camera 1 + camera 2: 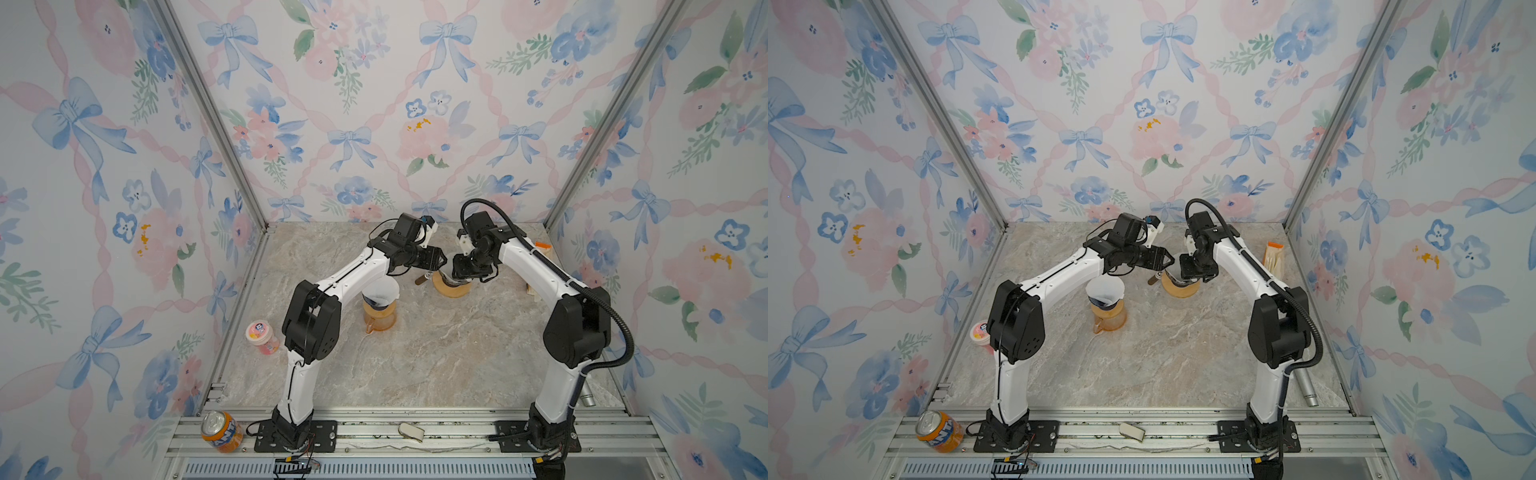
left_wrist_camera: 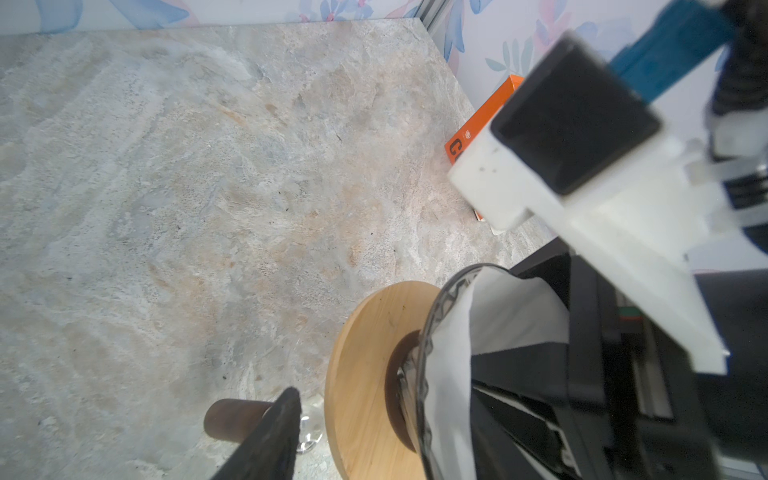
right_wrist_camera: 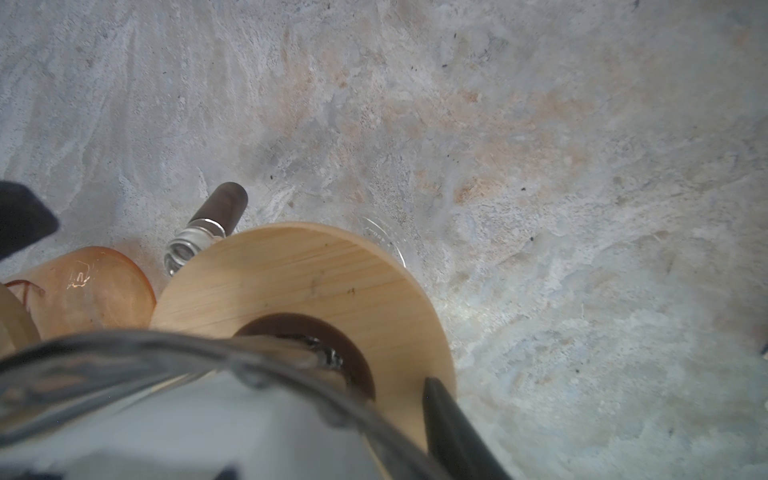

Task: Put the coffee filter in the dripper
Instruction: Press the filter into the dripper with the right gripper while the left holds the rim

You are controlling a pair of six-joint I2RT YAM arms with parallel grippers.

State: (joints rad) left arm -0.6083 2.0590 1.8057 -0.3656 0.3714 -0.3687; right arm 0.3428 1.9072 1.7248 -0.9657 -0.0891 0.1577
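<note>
right claw (image 1: pixel 467 276): set over the dripper at the far middle of the table. One dark finger (image 3: pixel 449 424) lies outside the glass wall, over the wooden collar. The other finger is hidden, so I cannot tell whether it clamps or hangs loose.
left claw (image 1: pixel 441 258): just left of the right claw, close to the dripper's rim. Only one finger (image 2: pixel 274 428) shows, so its grip cannot be told either.
white paper coffee filter (image 2: pixel 498 316): inside the glass cone, lining its wall under the right claw.
clear glass dripper with a round wooden collar (image 1: pixel 451 290): far centre of the table, below both claws.
short brown handle (image 1: pixel 421 279): sticks out to the left from under the collar.
orange translucent jug (image 1: pixel 380 318): left of and nearer than the dripper, apart from it, with a white cone (image 1: pixel 380 291) sitting in its mouth.
grey-beige marbled tabletop (image 1: pixel 436 365): carries everything.
orange carton (image 1: pixel 1274 257): far right, by the wall.
silver cylinder (image 1: pixel 1306 386): lies near right, behind the right arm.
pink lidded tub (image 1: pixel 262 336): left edge.
orange soda can (image 1: pixel 222 430): near left, on the metal rails.
</note>
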